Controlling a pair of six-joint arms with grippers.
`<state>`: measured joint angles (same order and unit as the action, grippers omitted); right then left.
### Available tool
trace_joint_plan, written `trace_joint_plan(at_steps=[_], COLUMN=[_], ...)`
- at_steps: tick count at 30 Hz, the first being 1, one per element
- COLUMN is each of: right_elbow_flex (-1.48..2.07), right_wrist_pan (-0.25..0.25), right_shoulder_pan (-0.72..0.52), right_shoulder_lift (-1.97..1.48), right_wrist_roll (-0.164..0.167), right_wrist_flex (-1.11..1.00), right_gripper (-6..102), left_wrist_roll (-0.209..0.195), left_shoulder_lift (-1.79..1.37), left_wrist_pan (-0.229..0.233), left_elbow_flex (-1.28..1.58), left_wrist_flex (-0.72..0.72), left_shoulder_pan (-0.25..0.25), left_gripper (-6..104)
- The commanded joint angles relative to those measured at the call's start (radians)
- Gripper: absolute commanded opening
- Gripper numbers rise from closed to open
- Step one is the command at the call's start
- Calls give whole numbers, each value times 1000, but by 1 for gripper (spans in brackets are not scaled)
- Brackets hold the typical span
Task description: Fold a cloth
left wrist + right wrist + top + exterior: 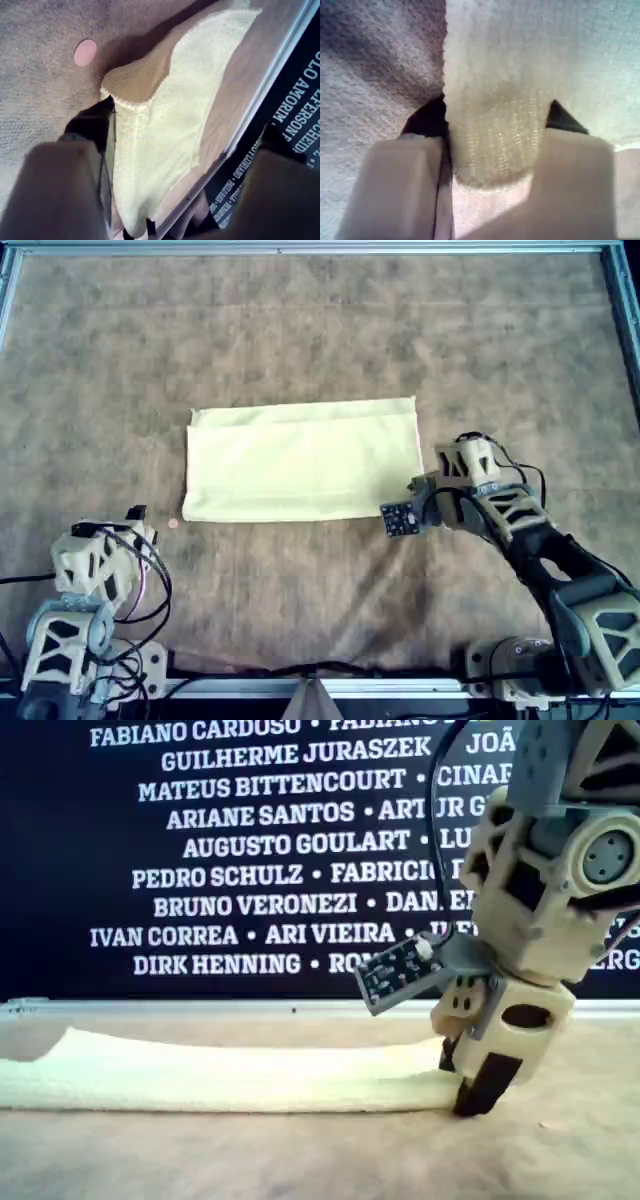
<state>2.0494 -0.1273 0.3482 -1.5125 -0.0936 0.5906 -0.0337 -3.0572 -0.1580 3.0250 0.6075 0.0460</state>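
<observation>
Behind my right gripper (470, 1080) a black banner (200, 860) carries white names: GUILHERME JURASZEK, MATEUS BITTENCOURT, ARIANE SANTOS, AUGUSTO GOULART, PEDRO SCHULZ, BRUNO VERONEZI, IVAN CORREA, ARI VIEIRA, DIRK HENNING.

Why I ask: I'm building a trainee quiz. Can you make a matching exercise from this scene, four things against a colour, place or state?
Things:
1. cloth
2. pink dot
3. left gripper
4. right gripper

Descriptions:
A. open, apart from the cloth
B. pale yellow, lying flat
C. jaws around the cloth's edge
D. small, round, near a cloth corner

Pairs: 1-B, 2-D, 3-A, 4-C
</observation>
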Motion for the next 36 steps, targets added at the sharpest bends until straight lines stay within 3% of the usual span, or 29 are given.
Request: trace_joint_plan(at_steps=[1, 7, 12, 19, 22, 29, 36], right_elbow_flex=[-52, -89, -98, -176, -236, -433, -735], right_wrist_pan=[-3, -6, -6, -8, -8, 9, 9], right_shoulder_pan=[6, 3, 8, 15, 80, 313, 442], right_shoulder_lift=[-6, -14, -28, -17, -9, 31, 230], right_wrist_roll=[-5, -6, -6, -6, -14, -75, -77], right_wrist_flex=[-48, -77, -87, -87, -87, -87, -72], right_gripper=[42, -5, 3, 1, 1, 1, 1], left_wrist_roll=[-3, -3, -3, -3, -3, -3, -3], left_shoulder_lift=[-5, -5, -5, -5, -5, -5, -5], left_wrist_pan=[2, 2, 2, 2, 2, 2, 2], left_elbow_flex=[-18, -18, -18, -18, -18, -18, -18], left_wrist_flex=[-3, -3, -3, -3, -3, -3, -3], left_shoulder_pan=[-15, -15, -15, -15, -17, -17, -17], left_gripper=[99, 99, 99, 99, 99, 99, 99])
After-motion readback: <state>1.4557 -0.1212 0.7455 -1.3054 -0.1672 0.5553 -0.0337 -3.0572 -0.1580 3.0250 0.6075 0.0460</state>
